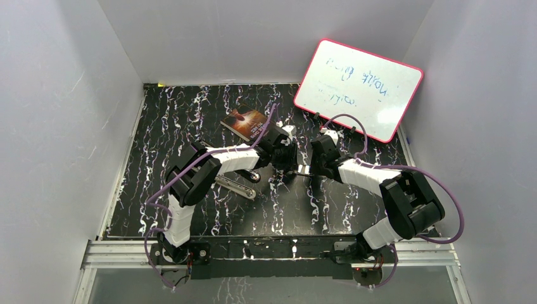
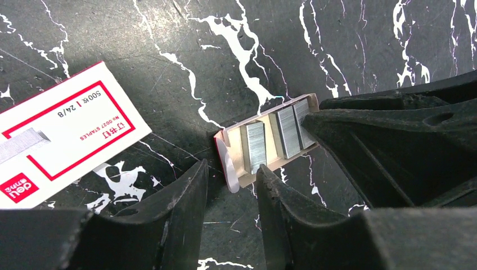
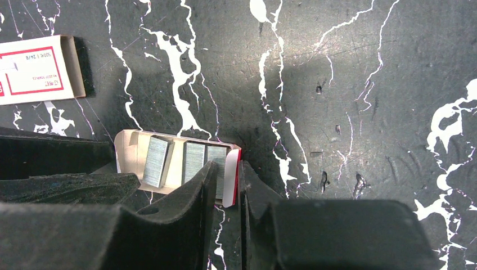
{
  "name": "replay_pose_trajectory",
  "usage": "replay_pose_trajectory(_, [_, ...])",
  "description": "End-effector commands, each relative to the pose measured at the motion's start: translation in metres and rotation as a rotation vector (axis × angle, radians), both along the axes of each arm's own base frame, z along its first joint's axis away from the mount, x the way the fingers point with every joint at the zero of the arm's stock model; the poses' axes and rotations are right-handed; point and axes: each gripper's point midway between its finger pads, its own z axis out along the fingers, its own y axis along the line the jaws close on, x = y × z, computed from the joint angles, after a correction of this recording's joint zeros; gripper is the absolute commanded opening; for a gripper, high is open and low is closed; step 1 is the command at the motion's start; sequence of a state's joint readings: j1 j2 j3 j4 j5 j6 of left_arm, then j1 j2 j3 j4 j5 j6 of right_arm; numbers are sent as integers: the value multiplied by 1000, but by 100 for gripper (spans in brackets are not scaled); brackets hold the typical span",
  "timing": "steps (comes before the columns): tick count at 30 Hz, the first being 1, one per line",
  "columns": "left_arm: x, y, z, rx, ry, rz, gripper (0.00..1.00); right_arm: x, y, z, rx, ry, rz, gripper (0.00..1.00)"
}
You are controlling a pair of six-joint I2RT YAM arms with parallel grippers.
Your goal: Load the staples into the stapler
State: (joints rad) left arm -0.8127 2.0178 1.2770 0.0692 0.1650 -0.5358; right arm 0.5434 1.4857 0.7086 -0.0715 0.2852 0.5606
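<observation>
A small cardboard tray (image 2: 236,160) lies on the table with three silver staple strips (image 2: 256,145) in it. My left gripper (image 2: 230,170) is open, with the tray's white end flap between its fingertips and its right fingertip at the tray's near edge. My right gripper (image 3: 228,165) is slightly open around the tray's other end flap (image 3: 230,174), beside the staples (image 3: 194,160). In the top view both grippers meet over the tray (image 1: 303,170). The open silver stapler (image 1: 235,185) lies left of them under my left arm. The white-and-red sleeve (image 2: 62,132) lies empty beside the tray.
A dark book (image 1: 244,122) lies behind my left gripper. A whiteboard with a pink rim (image 1: 358,88) leans at the back right. Grey walls close in the dark marbled table (image 1: 177,120) on three sides.
</observation>
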Motion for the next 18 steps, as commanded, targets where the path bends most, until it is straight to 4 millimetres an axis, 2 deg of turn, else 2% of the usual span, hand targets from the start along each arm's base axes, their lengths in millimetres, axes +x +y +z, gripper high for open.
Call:
replay_pose_trajectory(1, [5,-6,25,-20,-31,3,37,-1,-2,-2,-14,10,-2,28])
replay_pose_trajectory(14, [2,1,11,129,-59,17,37,-2,-2,-3,-13,12,0,28])
replay_pose_trajectory(18, [0,-1,8,141,-58,13,34,-2,-2,-3,-15,13,2,28])
